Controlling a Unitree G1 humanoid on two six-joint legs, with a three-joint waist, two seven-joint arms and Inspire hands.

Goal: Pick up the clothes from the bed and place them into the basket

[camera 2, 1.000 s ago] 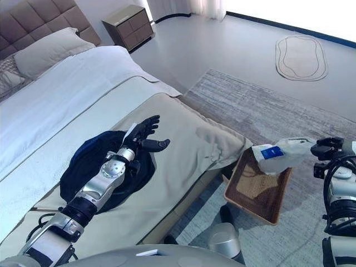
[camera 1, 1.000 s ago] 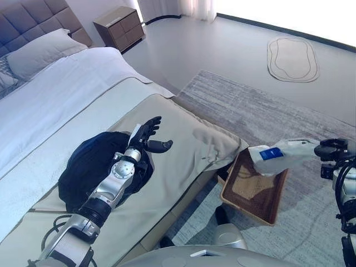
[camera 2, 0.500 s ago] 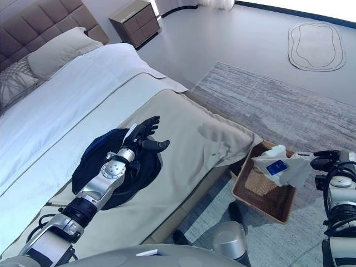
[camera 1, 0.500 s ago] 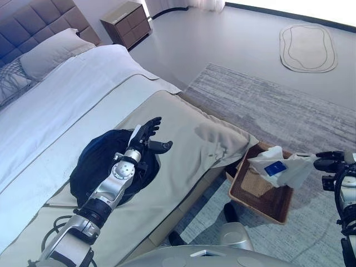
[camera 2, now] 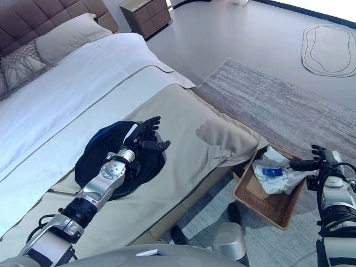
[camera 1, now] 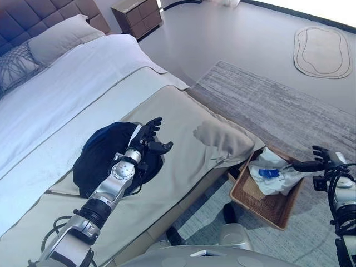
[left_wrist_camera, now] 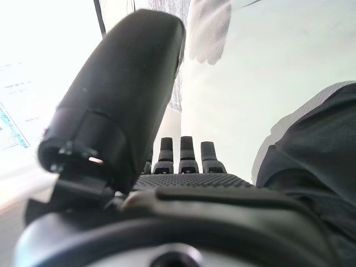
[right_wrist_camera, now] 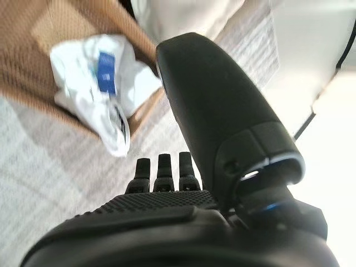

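Note:
A white garment with a blue patch [camera 1: 272,172] lies crumpled in the brown wicker basket [camera 1: 266,201] on the rug beside the bed, one edge draped over the rim. My right hand [camera 1: 314,164] hovers open just right of the basket, fingers straight, nothing in it; its wrist view shows the garment [right_wrist_camera: 105,92] past the fingertips. A dark navy garment [camera 1: 108,153] lies bunched on the beige bed cover [camera 1: 183,122]. My left hand [camera 1: 149,136] hangs open over the navy garment's right edge, fingers spread, holding nothing.
The bed has a white sheet [camera 1: 67,89], pillows [camera 1: 58,41] and a padded headboard at the upper left. A nightstand [camera 1: 136,14] stands behind it. A grey rug [camera 1: 272,105] lies under the basket, and a small oval mat [camera 1: 322,53] sits far right.
My right hand has let go of the white garment, which dropped into the basket, and its fingers have opened. The camera has shifted. The left hand has kept its pose.

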